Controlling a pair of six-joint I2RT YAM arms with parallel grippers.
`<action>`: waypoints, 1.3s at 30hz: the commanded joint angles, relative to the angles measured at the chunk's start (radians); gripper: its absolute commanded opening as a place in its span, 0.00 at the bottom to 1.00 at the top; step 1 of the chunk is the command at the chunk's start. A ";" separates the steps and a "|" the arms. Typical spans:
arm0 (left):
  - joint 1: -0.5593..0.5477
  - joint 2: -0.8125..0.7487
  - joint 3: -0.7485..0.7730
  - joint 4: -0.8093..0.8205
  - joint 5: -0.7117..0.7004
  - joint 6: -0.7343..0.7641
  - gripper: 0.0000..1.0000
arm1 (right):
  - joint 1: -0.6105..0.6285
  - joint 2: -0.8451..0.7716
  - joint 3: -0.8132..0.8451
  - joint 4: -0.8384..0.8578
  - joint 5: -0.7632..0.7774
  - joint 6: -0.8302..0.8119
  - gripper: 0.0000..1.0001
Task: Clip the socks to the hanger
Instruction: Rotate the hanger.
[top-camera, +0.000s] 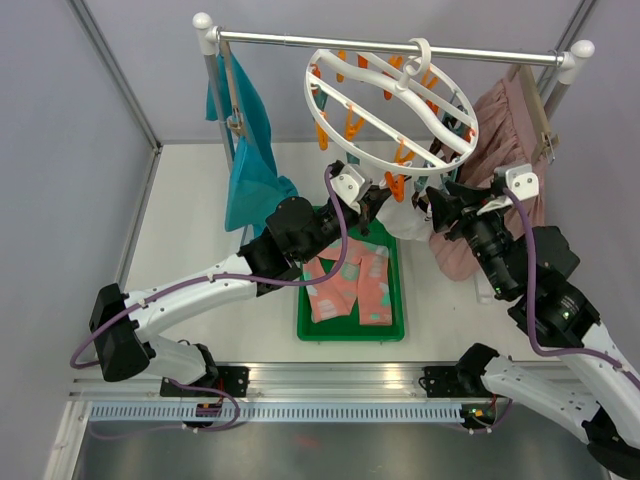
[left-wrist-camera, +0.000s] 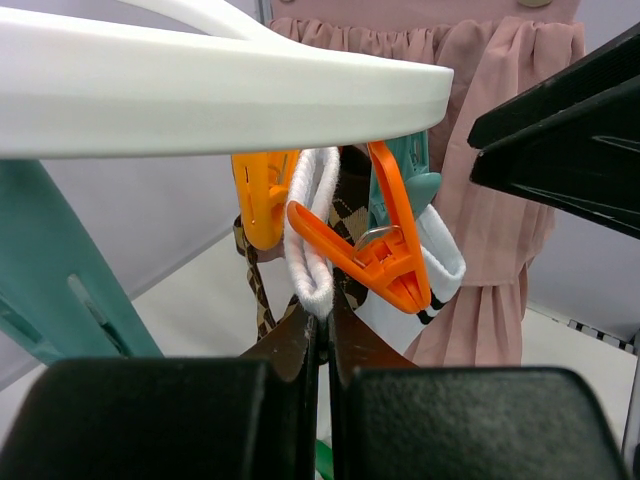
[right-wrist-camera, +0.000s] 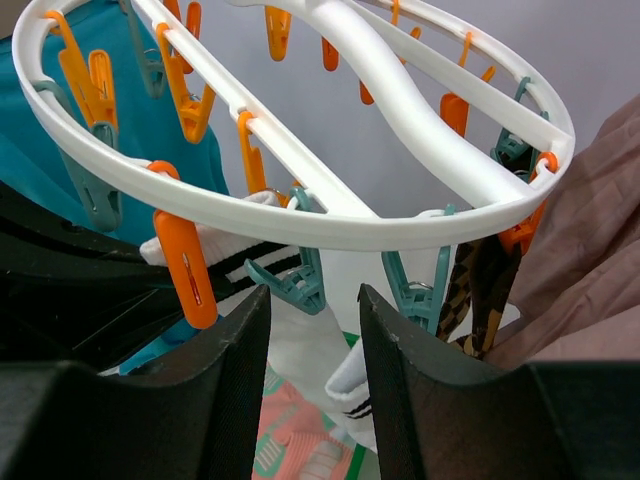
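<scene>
The white round hanger (top-camera: 390, 105) hangs by its hook from the rail, with orange and teal clips under its ring. My left gripper (left-wrist-camera: 322, 318) is shut on the folded cuff of a white sock (left-wrist-camera: 312, 225), right below an orange clip (left-wrist-camera: 372, 252); an argyle sock (left-wrist-camera: 347, 215) hangs behind it. My right gripper (right-wrist-camera: 313, 300) is open just under the ring (right-wrist-camera: 330, 225), with a teal clip (right-wrist-camera: 297, 285) and a hanging white black-striped sock (right-wrist-camera: 325, 350) between its fingers. Argyle socks (right-wrist-camera: 478, 290) hang to the right. Pink patched socks (top-camera: 350, 282) lie in the tray.
A green tray (top-camera: 303, 325) sits on the table below the hanger. A teal garment (top-camera: 245, 160) hangs at the rail's left end and a dusty-pink skirt (top-camera: 505, 130) at its right. The two grippers (top-camera: 400, 203) are close together under the ring's near edge.
</scene>
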 joint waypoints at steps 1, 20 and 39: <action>0.004 -0.004 0.022 0.040 0.026 -0.022 0.02 | -0.003 -0.022 -0.026 -0.003 -0.026 -0.016 0.48; 0.004 0.003 0.039 0.033 0.044 -0.018 0.02 | -0.003 0.036 -0.033 0.061 -0.066 -0.110 0.48; 0.006 -0.007 0.025 0.033 0.036 -0.010 0.02 | -0.018 0.055 -0.029 0.136 -0.058 -0.148 0.48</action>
